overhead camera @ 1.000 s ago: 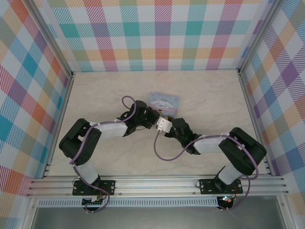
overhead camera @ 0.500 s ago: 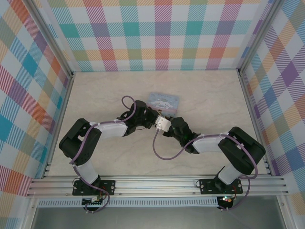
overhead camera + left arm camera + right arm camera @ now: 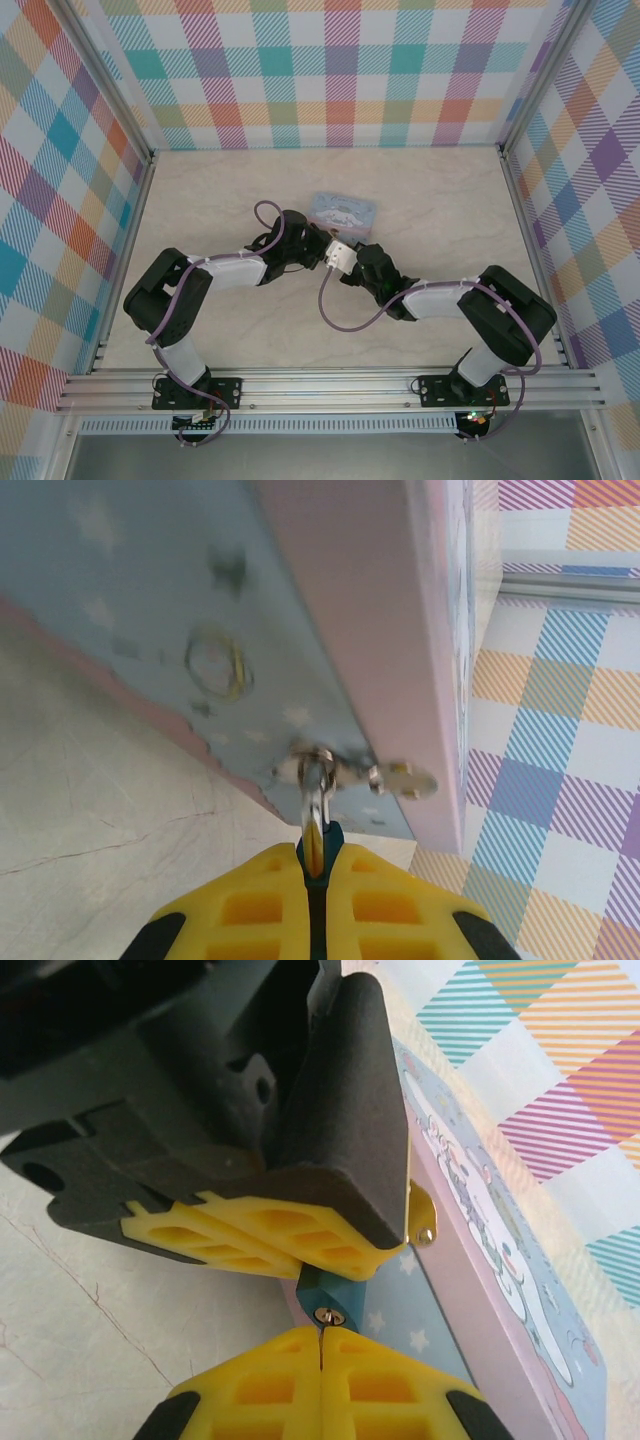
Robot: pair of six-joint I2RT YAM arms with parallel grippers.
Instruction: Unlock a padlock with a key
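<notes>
With the left tool (image 3: 318,856) clamped on the little blue padlock (image 3: 320,837) hanging from the hasp (image 3: 400,778) on the cartoon tin's (image 3: 150,590) near side, the right tool (image 3: 322,1340), pinched shut on what looks like the key (image 3: 328,1315), should twist gently, never sideways.

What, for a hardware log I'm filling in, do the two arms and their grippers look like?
Both the left arm and right arm have black joints and white link covers, each trailed by a looping purple cable. A white block sits at the right wrist. The left gripper and right gripper have yellow fingers with moulded recesses on black housings.
</notes>
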